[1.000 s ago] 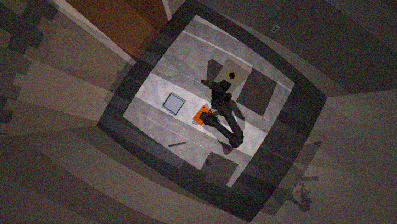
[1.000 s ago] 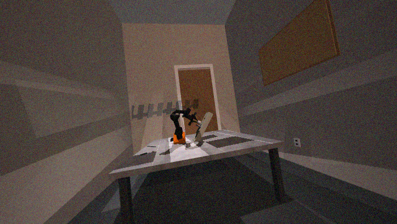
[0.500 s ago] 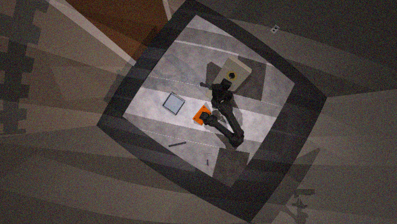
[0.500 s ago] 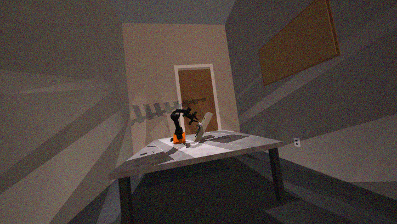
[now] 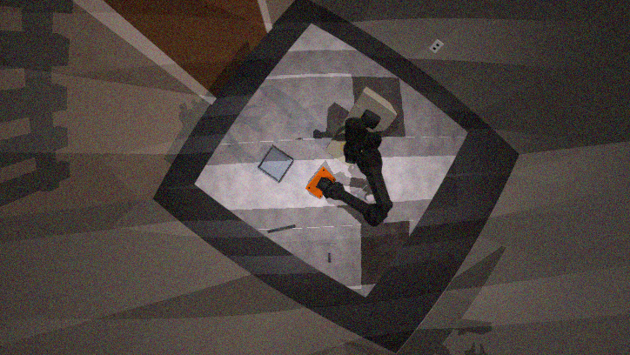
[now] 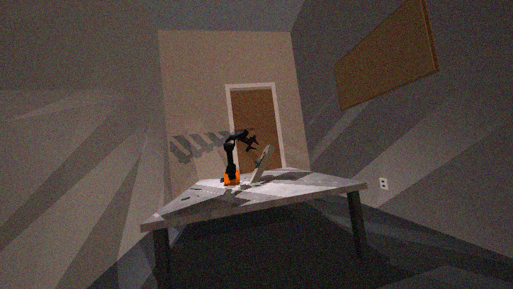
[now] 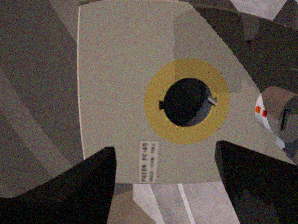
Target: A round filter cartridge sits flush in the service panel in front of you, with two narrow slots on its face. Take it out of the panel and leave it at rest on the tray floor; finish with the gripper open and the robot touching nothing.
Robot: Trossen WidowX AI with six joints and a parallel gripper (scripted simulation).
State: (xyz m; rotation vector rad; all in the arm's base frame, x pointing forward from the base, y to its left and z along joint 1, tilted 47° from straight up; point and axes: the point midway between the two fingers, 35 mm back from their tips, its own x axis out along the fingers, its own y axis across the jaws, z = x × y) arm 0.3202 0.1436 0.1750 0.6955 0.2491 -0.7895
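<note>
The service panel (image 5: 379, 103) (image 6: 261, 166) (image 7: 115, 75) stands tilted on the table. Its round opening (image 7: 186, 102) is dark and empty inside a yellow ring (image 7: 152, 104). My gripper (image 6: 254, 144) (image 7: 166, 153) is open in front of the panel, with nothing between its fingers. The cartridge (image 7: 275, 100), a pale brown cylinder with red marks, shows at the right edge of the wrist view, apart from the fingers and cut off by the frame. I cannot tell what it rests on, if anything. The square tray (image 5: 276, 164) lies left of the arm's base and holds nothing visible.
The arm's orange base (image 5: 313, 184) (image 6: 227, 178) stands between tray and panel. A long dark bar (image 5: 281, 229) and a short dark bar (image 5: 329, 257) lie on the table. A printed label (image 7: 148, 161) is on the panel below the ring. Hard shadows cross the table.
</note>
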